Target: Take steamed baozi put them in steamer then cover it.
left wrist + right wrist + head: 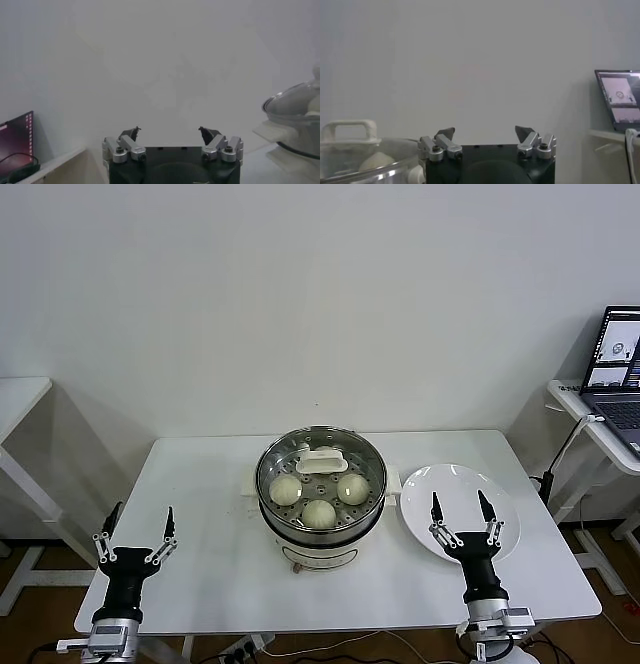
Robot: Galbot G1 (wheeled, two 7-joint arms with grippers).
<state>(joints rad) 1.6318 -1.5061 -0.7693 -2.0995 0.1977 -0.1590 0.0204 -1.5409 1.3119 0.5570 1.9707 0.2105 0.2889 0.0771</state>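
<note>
The steamer (320, 540) stands mid-table, a shiny steel pot on a white base. A glass lid with a white handle (320, 461) rests on it. Through the glass I see three steamed baozi (319, 513), cream-white and round, on the perforated tray. My left gripper (143, 508) is held level and open near the table's front left corner, holding nothing. My right gripper (458, 496) is level and open over the near side of the white plate (415, 504), also holding nothing. The left wrist view shows its open gripper (168, 129) with the covered steamer (295, 120) off to one side. The right wrist view shows its open gripper (484, 129) beside the lid handle (349, 131).
The flat white plate right of the steamer holds nothing. A laptop (618, 364) sits on a side table at the far right, with a cable hanging from it. Another white table edge (20, 399) lies at the far left. A white wall stands behind.
</note>
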